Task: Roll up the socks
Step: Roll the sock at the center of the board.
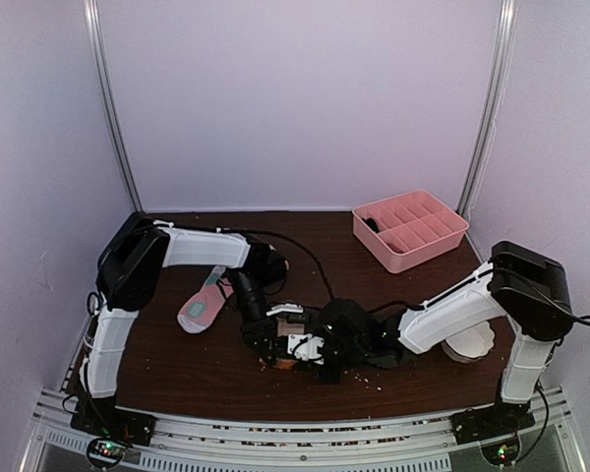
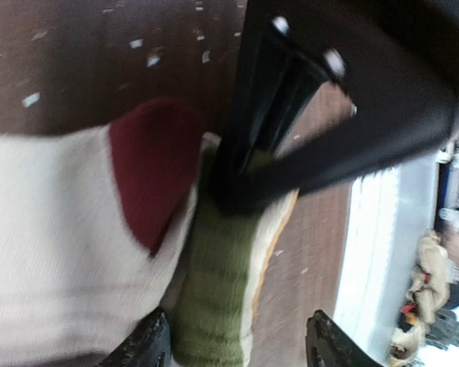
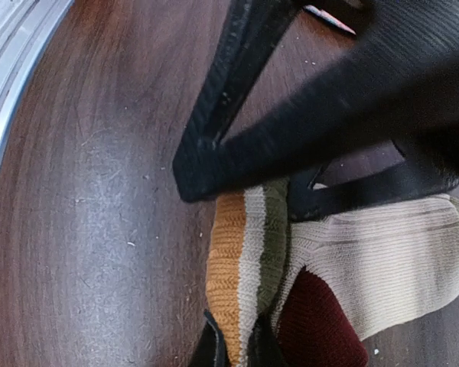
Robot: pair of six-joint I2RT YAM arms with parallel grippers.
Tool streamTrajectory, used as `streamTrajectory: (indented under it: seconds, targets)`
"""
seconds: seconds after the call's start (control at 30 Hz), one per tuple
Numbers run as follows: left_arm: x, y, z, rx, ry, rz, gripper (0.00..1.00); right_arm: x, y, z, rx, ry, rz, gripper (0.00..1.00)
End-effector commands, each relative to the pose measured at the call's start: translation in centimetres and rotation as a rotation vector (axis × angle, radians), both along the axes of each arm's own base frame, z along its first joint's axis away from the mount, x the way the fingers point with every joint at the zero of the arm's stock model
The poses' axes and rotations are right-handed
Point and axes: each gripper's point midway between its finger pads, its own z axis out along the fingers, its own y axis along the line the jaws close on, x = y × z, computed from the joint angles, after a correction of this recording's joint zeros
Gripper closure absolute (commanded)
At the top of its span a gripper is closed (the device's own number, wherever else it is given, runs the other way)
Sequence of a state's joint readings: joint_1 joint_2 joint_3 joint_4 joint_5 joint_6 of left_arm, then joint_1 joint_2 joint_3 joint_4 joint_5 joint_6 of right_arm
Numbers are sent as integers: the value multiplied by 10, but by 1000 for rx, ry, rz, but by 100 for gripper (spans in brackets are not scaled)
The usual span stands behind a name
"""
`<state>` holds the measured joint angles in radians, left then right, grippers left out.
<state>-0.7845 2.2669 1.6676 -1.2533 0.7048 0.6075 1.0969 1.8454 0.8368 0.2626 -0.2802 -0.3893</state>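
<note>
We are finding the beige sock lying on the worktop at near centre, between the two arms, with its maroon heel showing. The right end effector is clenching on the striped cuff, pinching the fabric edge. The left end effector is standing released, its fingers apart on either side of the same cuff and gripping nothing. The pink sock is lying well apart to the left, with neither end effector on it.

Risks we are flagging:
- With only one narrow pinch holding it, the cuff is liable to slip out or any fold to spring open.
- The two end effectors are working very close together, so a careless move is risking contact between them.
- The open left fingers are flanking the knit closely, so lifting away could snag and drag it.
</note>
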Motion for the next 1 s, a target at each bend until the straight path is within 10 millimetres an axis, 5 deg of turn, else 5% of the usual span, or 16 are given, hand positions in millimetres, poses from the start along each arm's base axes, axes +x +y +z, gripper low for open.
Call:
streamTrajectory:
  seconds: [0.0,0.3,0.63,0.97]
  targets:
    - [38,3,-3,-120,-256,17,37,-17,-14,-29,-40,280,-34,100]
    - [41,3,26,-295,-394,34,39,-32,-26,-44,-60,587,-136,100]
    - [21,2,36,-367,-295,28,44,-15,-30,-69,-112,971,-407,100]
    - [16,8,16,-328,-283,7,46,-9,-35,-81,-96,1111,-533,100]
